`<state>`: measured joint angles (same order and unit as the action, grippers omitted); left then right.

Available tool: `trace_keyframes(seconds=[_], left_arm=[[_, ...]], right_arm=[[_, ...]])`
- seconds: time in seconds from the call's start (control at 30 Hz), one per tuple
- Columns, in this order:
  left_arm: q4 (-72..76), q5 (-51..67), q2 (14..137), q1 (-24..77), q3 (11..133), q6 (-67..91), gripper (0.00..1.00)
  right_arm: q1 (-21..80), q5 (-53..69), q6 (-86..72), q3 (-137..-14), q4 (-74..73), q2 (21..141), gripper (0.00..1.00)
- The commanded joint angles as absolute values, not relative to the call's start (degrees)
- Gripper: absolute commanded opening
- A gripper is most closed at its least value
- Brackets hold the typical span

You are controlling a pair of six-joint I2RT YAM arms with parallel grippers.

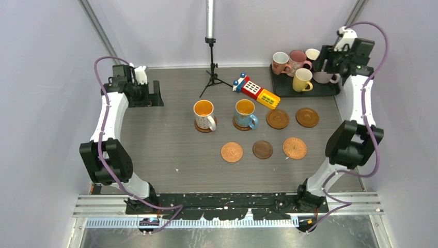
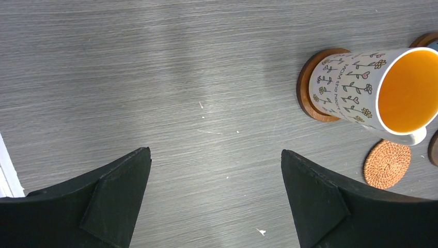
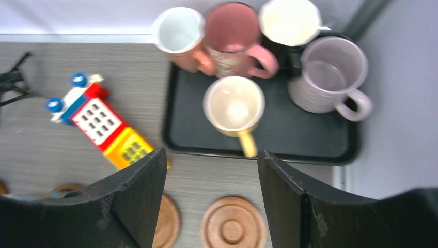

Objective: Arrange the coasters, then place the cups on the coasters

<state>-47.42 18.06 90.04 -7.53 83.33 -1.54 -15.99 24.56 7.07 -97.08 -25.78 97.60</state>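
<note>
A white patterned cup (image 1: 204,114) and a blue cup (image 1: 245,113) each stand on a brown coaster at mid-table. Two bare wooden coasters (image 1: 278,119) (image 1: 307,117) lie to their right. In front lie two woven coasters (image 1: 232,152) (image 1: 295,148) with a dark coaster (image 1: 262,149) between them. Several cups stand on the black tray (image 1: 310,94), among them a yellow cup (image 3: 235,108) and a lavender cup (image 3: 328,75). My right gripper (image 3: 212,152) hangs open and empty above the tray's near edge. My left gripper (image 2: 216,152) is open over bare table at the back left.
A red and yellow toy block (image 1: 255,91) lies left of the tray. A black tripod (image 1: 212,72) stands at the back centre. Grey walls close in both sides. The tray sits in the back right corner, against the wall.
</note>
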Motion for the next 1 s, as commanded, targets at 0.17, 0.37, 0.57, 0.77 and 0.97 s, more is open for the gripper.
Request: trace_keyframes(seconds=[0.17,0.37,0.57,0.77,0.97], left_arm=[[-46.5,18.3,90.6,-7.9,84.1,-0.7,1.0],[-47.7,17.3,91.8,-7.9,85.7,-1.5,1.0],[-48.9,16.7,93.2,-7.9,87.9,-1.7,1.0],[-51.0,16.4,93.8,-7.9,88.4,-2.2,1.0],[-51.2,15.1,92.4,-7.9,86.1,-3.4,1.0]], right_arm=[[-24.1,24.2,14.4,-112.5,-32.4,115.4,0.7],[-24.4,16.8,14.8,-118.0,-29.9,122.4,0.69],[-26.7,18.1,17.0,-124.7,-30.0,127.3,0.69],[-28.0,24.3,24.5,-126.1,-31.1,129.9,0.69],[-28.1,21.9,31.4,-126.9,-28.5,132.8,0.69]])
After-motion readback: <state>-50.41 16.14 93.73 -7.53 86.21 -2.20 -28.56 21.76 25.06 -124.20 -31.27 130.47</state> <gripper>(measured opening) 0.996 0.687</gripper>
